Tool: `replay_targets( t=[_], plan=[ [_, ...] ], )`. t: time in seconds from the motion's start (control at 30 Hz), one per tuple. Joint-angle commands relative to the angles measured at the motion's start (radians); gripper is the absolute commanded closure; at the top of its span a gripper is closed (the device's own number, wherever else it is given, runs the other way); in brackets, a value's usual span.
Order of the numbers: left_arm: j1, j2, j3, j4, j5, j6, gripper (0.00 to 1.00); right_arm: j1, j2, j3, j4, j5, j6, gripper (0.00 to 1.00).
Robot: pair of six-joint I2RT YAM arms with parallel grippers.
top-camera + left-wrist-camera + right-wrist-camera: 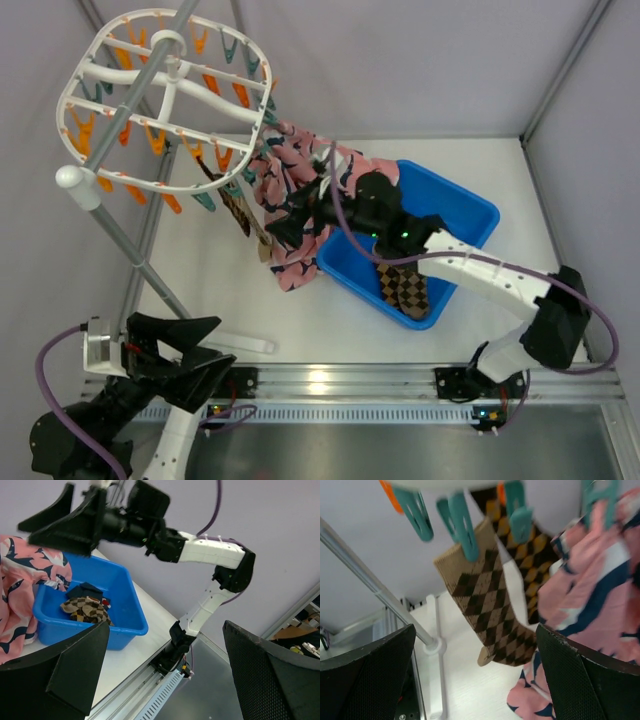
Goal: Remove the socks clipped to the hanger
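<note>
Your right gripper reaches toward ten o'clock, spread wide beside the pink cloth; your left gripper sits wide at seven o'clock.

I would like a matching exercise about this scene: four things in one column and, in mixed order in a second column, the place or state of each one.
Column one
1. hanging checkered sock
2. loose checkered socks
3. left gripper
4. right gripper

Column two
A. open, close to the pink cloth
B. lying in the blue bin
C. held by a teal clip
D. open, near the front edge of the table, holding nothing

Pairs: 1-C, 2-B, 3-D, 4-A
</note>
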Motion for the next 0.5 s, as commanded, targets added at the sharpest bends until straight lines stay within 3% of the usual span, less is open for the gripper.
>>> replay_targets(
  t=[0.0, 0.3, 0.4, 0.47],
  plan=[
    [0.012, -0.009, 0.038, 0.011, 0.019, -0.021, 0.01, 0.104, 0.113, 0.059, 0.025, 0.127, -0.081, 0.01],
    [0.014, -0.009, 0.070, 0.011, 0.032, -0.028, 0.02, 0.202, 0.403, 0.308, 0.003, 0.225, -0.077, 0.01],
    [0.012, -0.009, 0.066, 0.011, 0.028, -0.028, 0.02, 0.225, 0.462, 0.354, 0.011, 0.397, -0.055, 0.01],
    [0.012, -0.008, 0.061, 0.009, 0.027, -0.031, 0.02, 0.225, 0.512, 0.427, -0.064, 0.540, -0.038, 0.14]
  ],
)
